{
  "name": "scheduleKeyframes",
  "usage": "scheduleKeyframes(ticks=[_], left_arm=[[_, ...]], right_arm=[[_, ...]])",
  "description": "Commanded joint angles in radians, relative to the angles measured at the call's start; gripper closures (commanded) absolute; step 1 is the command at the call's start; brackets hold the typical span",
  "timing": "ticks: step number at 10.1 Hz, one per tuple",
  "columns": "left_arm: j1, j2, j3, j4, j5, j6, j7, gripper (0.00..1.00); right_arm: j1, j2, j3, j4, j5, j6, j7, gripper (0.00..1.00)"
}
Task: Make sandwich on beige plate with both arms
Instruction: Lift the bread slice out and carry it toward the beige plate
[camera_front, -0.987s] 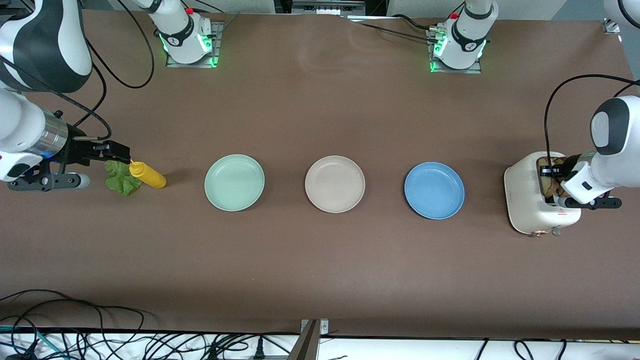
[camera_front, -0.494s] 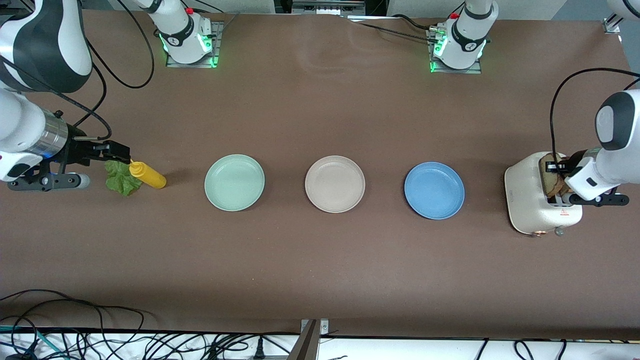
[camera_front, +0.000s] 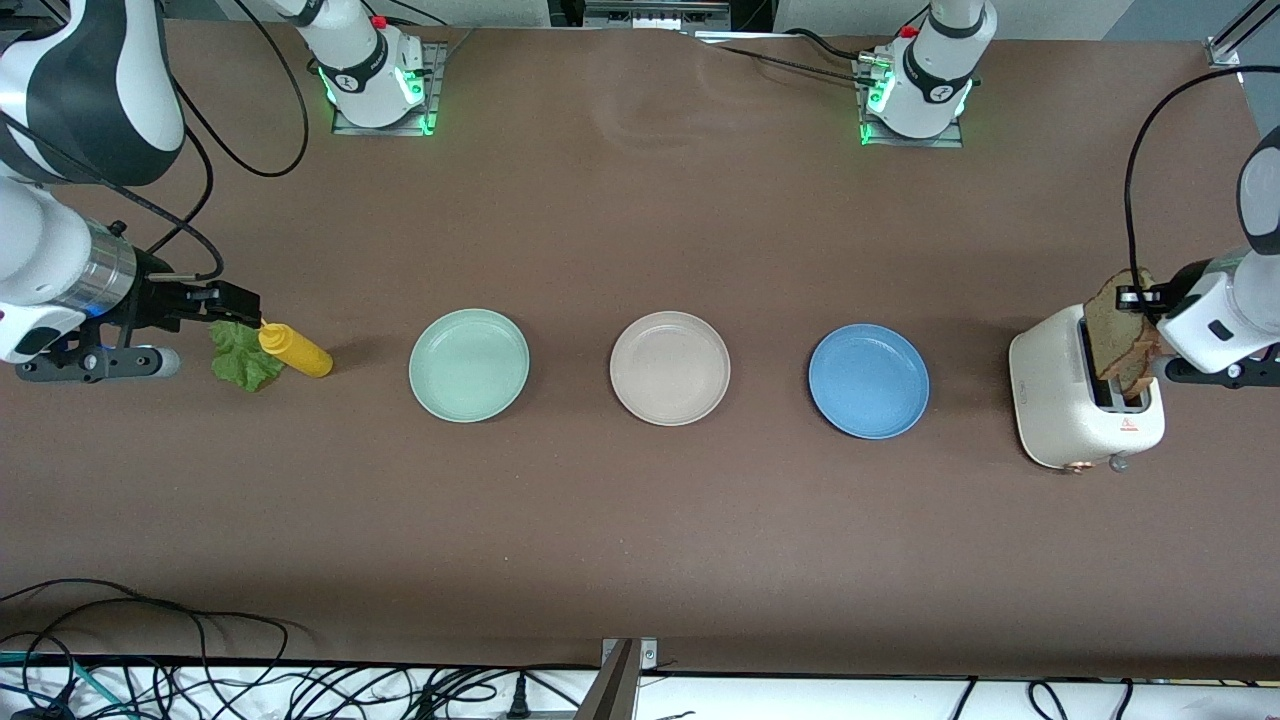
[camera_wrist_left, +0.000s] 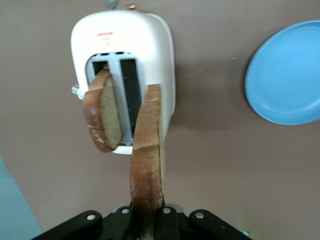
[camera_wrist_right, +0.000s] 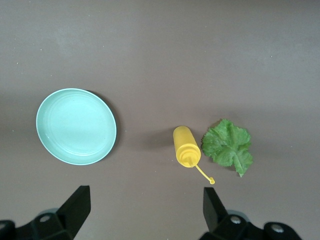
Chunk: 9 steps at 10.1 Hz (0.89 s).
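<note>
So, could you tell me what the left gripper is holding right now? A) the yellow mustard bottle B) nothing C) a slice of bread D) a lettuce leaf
C: the left gripper is shut on a slice of bread held above the toaster, where a second slice sticks out of a slot.

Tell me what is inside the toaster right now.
One bread slice still leans out of a slot of the toaster. The left tool grips a second slice lifted above it. The slot depths are hidden by the bread.
</note>
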Motion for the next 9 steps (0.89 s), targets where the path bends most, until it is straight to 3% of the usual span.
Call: scheduleKeyframes(ticks=[1,4,6,9], left_arm=[[-0.018,0.01,-0.068,0.075,-0.049,-0.054,0.0,1.0],[-0.11,0.056,-0.073,0.077,-0.256,-0.052,-0.051,1.0],[-0.156,0.077,-0.074,0.077,-0.463,-0.047,-0.12,1.0],[-0.205,0.215,-0.073,0.101,-0.658,-0.028,-0.131,1.0]], right_arm=[[-0.003,0.008,-0.002,0.025,0.018,-0.023,-0.001,0.0],[-0.003,0.008,-0.002,0.025,0.018,-0.023,-0.001,0.0],[-0.003,0.008,-0.002,0.025,0.018,-0.023,0.001,0.0],[-0.001,0.008,-0.002,0.025,0.018,-0.023,0.006,0.0]])
